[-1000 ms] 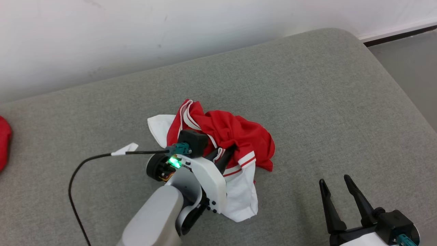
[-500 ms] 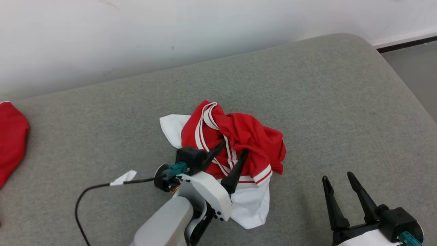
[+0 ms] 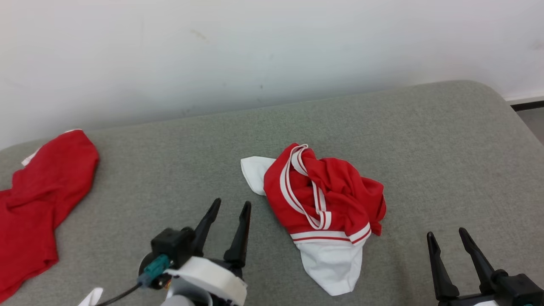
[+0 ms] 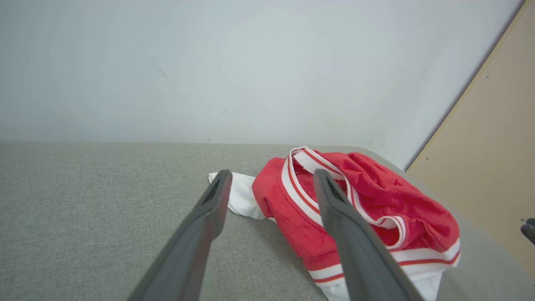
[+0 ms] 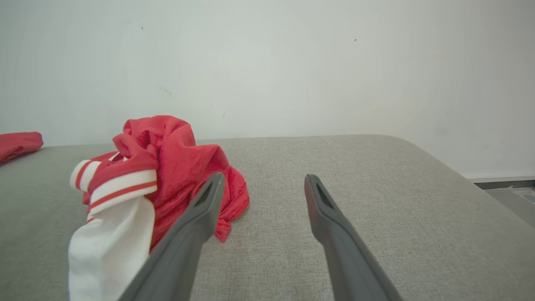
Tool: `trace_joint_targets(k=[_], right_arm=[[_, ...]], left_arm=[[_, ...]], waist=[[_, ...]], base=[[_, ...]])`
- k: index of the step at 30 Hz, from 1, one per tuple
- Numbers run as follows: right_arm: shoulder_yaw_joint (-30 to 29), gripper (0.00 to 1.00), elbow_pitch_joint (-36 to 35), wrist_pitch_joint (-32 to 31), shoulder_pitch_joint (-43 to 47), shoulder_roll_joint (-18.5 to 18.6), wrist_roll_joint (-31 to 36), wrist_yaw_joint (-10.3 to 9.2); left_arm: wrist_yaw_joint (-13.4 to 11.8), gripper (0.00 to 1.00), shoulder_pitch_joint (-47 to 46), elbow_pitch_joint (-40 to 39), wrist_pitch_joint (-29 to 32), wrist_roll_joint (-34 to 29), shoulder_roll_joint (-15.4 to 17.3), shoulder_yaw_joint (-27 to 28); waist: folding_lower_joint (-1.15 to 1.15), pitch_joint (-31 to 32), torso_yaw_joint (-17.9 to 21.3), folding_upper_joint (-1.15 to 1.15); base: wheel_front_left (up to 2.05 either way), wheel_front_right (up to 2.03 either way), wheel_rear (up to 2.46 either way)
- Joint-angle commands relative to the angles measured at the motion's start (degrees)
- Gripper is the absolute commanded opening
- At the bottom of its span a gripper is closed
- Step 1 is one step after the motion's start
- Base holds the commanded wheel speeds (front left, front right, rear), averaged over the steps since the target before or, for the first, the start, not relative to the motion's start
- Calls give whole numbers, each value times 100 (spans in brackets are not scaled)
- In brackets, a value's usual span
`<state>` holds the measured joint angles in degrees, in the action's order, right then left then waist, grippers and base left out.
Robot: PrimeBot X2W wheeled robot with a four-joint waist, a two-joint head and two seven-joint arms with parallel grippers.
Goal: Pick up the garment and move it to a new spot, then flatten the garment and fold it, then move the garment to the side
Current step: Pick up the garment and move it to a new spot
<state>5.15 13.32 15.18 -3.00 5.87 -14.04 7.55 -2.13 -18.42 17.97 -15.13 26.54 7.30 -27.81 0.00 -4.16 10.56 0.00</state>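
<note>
Now freed, garment [image 3: 331, 195] crumpled, left hand [image 3: 232, 202] withdrawn (spread apart), right hand [image 3: 446, 232] likewise spread.

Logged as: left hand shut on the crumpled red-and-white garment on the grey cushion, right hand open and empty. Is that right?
Not quite. The left hand is open too and holds nothing; the garment lies free to its right, as the head view shows. The right hand is open and empty, and the garment sits crumpled on the grey cushion.
</note>
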Motion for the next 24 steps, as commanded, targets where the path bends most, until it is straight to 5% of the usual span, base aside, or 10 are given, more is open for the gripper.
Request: trace_joint_targets(k=[1, 12, 24], right_arm=[[-31, 100, -12, -5, 126, 62, 34, -12], [-70, 100, -65, -5, 341, 98, 160, -12], [-223, 100, -43, -5, 652, -33, 307, -12]], left_arm=[[-41, 100, 385, -223, -1, -71, -20, 249], [-35, 100, 1696, -1008, -2, -774, -205, 1541], [350, 100, 2656, -1369, -3, -1279, -426, 2613]], waist=[[0, 142, -178, 0], [0, 323, -464, 0], [0, 509, -623, 0]], base=[[0, 0, 0], [0, 0, 0], [0, 0, 0]])
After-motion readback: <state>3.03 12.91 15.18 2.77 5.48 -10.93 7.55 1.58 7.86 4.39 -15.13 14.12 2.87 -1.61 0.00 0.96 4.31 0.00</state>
